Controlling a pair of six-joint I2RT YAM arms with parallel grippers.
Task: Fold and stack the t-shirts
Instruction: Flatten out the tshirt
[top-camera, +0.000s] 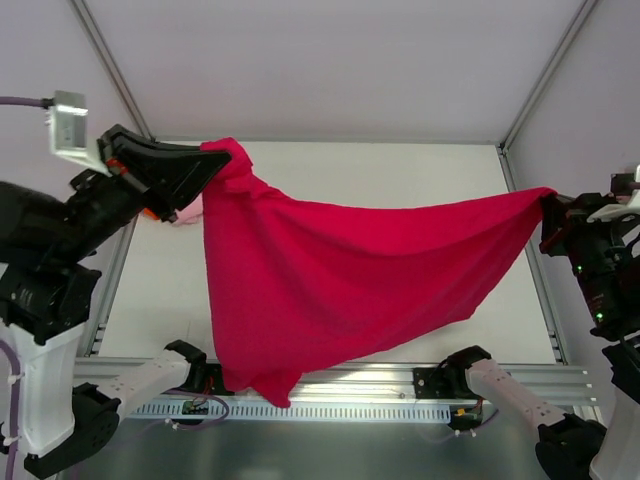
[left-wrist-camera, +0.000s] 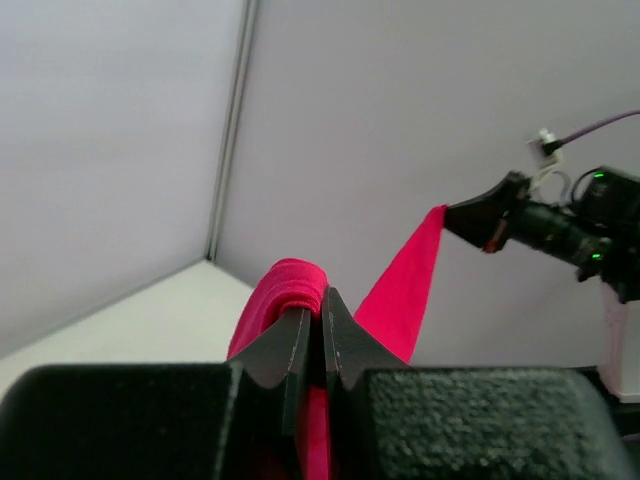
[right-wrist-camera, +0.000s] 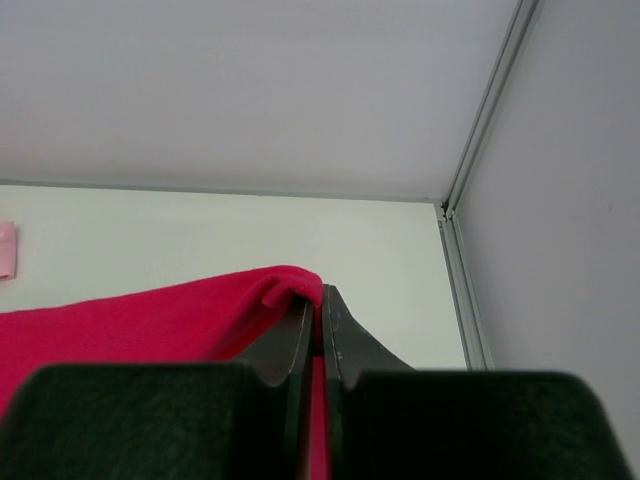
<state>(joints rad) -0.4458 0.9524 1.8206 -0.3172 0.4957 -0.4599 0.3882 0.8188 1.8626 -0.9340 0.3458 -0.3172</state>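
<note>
Nearest my wrist cameras, both sets of fingers are pressed together on cloth. The left end effector (left-wrist-camera: 322, 305) is clenched on a bunched corner of the crimson t-shirt (top-camera: 340, 270). The right end effector (right-wrist-camera: 322, 300) is clenched on the opposite corner. The crimson t-shirt hangs stretched between them, raised off the counter (top-camera: 400, 170) beneath it, and its lower edge sags to a point. A light pink t-shirt (top-camera: 190, 208) shows just beside the crimson t-shirt's left-held corner. It is mostly hidden, so I cannot tell its fold.
</note>
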